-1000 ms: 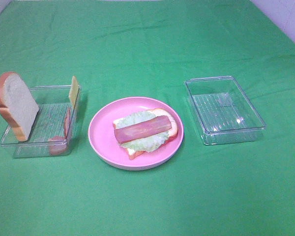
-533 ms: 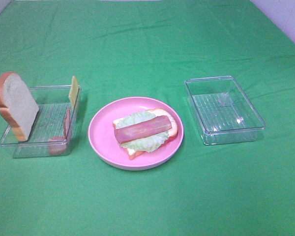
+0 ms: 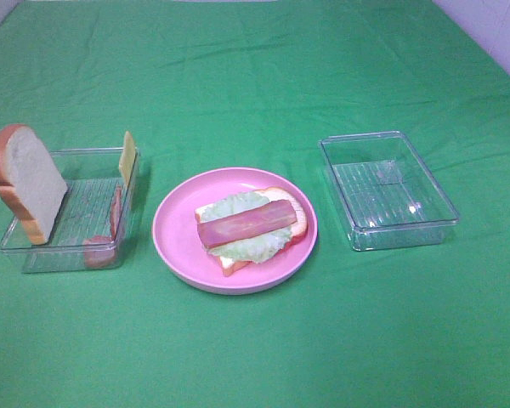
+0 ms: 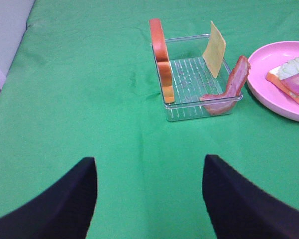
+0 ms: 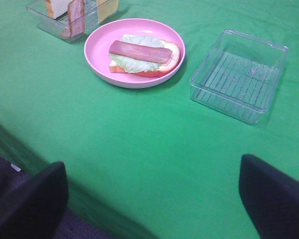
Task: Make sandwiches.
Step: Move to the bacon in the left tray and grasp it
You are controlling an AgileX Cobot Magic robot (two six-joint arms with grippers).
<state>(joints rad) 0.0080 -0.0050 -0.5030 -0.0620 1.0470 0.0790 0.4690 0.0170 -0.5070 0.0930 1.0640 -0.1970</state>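
Note the part-built sandwich (bread, lettuce, bacon) on your pink plate, ctr of counter. Spare bread slice, cheese and prob. a bacon strip sit in left tray. Left pincer and right pincer: jaws apart, empty.

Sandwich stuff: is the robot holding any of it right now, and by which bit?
Nothing is held. The left end effector and the right end effector are both open and empty, above the green cloth.

I can read no text, label, brand or number in any view. The plate, the trays, the bread and the cloth show me none.
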